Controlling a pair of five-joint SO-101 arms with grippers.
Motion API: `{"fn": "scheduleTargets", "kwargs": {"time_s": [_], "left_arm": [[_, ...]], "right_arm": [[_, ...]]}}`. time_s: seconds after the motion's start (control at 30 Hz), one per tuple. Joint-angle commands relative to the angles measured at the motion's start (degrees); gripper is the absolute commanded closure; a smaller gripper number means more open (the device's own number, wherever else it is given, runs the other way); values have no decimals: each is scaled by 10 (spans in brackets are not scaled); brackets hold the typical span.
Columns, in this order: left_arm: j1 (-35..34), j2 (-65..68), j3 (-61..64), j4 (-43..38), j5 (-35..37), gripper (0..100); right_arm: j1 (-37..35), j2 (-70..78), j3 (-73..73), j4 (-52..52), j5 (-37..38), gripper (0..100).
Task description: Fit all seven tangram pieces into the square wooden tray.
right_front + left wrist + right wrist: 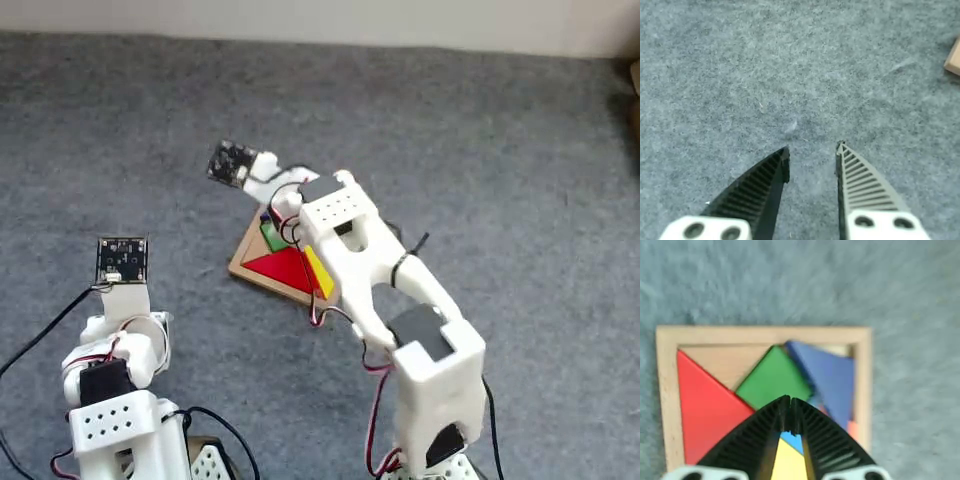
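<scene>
The square wooden tray (765,333) lies under my right gripper (790,404), which is shut with nothing between its fingers, its tips over the tray's middle. In the tray I see a red triangle (705,405), a green square (774,377), a dark blue piece (829,375) lying tilted against the rim, a yellow piece (787,463), a light blue piece (792,440) and a sliver of orange (853,429). A patch of bare tray floor (725,362) shows beside the green square. My left gripper (812,148) stands open over bare carpet, with a tray corner (954,57) off to one side.
Grey carpet (480,130) covers the whole floor around the tray (250,272). The right arm (350,235) stretches over the tray and hides part of it. The left arm (120,340) sits at the lower left, with cables trailing beside it.
</scene>
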Motion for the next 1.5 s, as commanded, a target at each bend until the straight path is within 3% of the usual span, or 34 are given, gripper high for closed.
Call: {"fn": "scheduleTargets", "kwargs": {"time_s": [0.0,0.2,0.4,0.77,0.9,1.47], "left_arm": [[-7,-6,-2,-9,0,838],[-7,-6,-2,-9,0,838],[-7,-6,-2,-9,0,838],[-7,-6,-2,-9,0,838],[-7,-6,-2,-9,0,838],[-7,-6,-2,-9,0,838]], "right_arm": [[11,18,-50,-31,-7,989],[36,59,-102,-33,-7,989],[32,12,-130,61,-7,989],[25,0,-131,2,-22,989],[16,11,-131,49,-68,989],[7,52,-142,292,-68,992]]}}
